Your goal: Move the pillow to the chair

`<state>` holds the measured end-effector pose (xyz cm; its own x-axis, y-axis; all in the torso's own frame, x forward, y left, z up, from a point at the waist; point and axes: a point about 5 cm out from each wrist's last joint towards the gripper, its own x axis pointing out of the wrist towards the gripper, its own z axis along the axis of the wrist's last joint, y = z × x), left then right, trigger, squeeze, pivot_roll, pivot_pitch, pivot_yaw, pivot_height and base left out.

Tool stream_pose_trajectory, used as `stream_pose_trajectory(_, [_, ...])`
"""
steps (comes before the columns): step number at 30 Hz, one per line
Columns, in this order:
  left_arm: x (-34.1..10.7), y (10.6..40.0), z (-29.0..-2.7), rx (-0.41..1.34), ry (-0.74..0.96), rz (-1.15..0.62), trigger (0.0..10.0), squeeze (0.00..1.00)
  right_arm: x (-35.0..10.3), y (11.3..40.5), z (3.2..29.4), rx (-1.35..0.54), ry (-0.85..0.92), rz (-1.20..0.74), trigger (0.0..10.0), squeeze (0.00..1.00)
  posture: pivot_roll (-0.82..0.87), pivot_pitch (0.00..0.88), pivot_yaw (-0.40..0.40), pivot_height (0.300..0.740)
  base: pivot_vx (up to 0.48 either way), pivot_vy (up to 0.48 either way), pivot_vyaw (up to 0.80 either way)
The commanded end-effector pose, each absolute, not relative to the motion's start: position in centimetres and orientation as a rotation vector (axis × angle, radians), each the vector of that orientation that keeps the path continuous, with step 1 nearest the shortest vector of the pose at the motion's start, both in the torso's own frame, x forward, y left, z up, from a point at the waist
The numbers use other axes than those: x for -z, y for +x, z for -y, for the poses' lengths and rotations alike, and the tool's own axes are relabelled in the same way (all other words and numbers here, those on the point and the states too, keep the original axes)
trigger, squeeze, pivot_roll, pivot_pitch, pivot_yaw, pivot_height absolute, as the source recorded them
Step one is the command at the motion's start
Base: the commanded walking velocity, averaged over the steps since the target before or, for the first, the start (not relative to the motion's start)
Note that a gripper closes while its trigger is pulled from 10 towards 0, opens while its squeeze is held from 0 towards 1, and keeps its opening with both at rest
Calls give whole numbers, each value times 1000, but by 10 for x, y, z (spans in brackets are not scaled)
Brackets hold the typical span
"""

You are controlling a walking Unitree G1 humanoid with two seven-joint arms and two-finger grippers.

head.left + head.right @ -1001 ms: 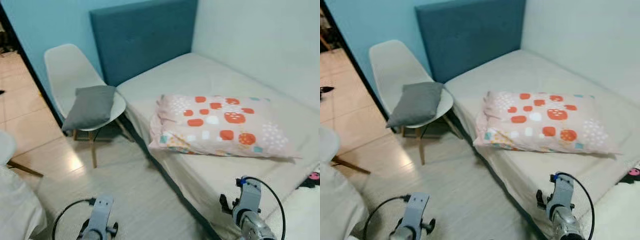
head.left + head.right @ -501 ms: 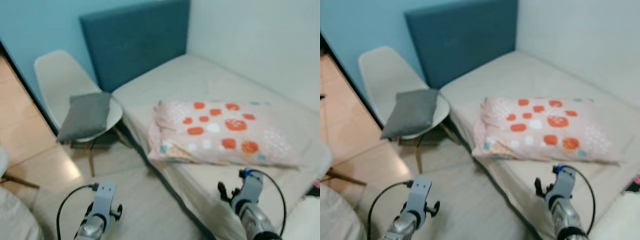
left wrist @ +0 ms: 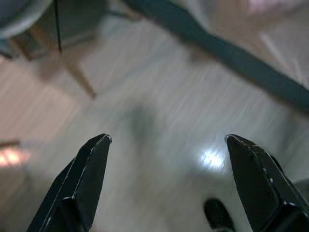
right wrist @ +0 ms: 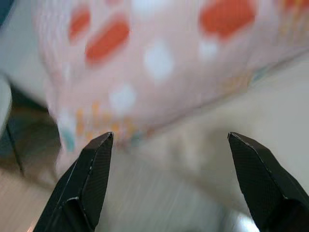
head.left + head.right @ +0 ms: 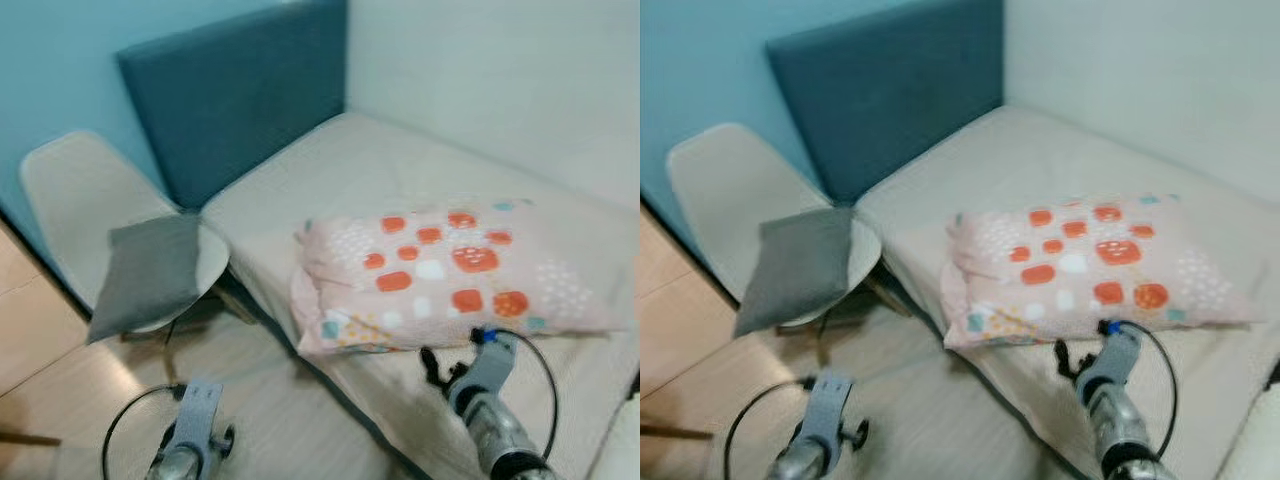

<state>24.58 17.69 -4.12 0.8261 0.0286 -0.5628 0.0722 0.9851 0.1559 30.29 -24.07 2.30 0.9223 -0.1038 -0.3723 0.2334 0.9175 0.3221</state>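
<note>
Resting on bed (image 5: 400,170): pillow (image 5: 440,270)
Chair (image 5: 70,195): holds grey cushion (image 5: 150,270)
Right gripper (image 4: 169,186): jaws spread, near pillow
Left gripper (image 3: 166,181): jaws spread, over floor (image 3: 159,121)
Blur: wrist views smeared

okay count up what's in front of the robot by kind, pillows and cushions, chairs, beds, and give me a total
Pillows and cushions: 2, the patterned pink pillow on the bed and the grey cushion on the chair
Chairs: 1, the white chair
Beds: 1, the bed with its blue headboard
Total: 4
</note>
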Motion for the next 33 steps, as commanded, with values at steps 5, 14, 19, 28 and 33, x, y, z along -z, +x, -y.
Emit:
stream_pose_trajectory(5, [50,233,-186,-2,174,-650,10000,0,-14,297,237,192,425,-385,10000,0,-320,102,72,740,293,0,-788])
stream_pose_trajectory(14, [48,235,-183,3,173,-639,10000,0,-15,298,236,188,438,-381,10000,0,-316,103,72,740,290,0,-788])
stream_pose_trajectory(19, [47,237,-184,-13,167,-634,10000,0,-21,303,229,134,423,-350,10000,0,-315,104,70,740,271,0,-473])
stream_pose_trajectory(28, [47,238,-190,-94,142,-639,10000,0,-31,316,216,31,442,-343,10000,0,-315,100,65,715,54,0,0])
stream_pose_trajectory(33, [45,239,-193,-132,105,-630,10000,0,-40,322,213,-13,481,-303,10000,0,-315,99,62,690,0,0,0])
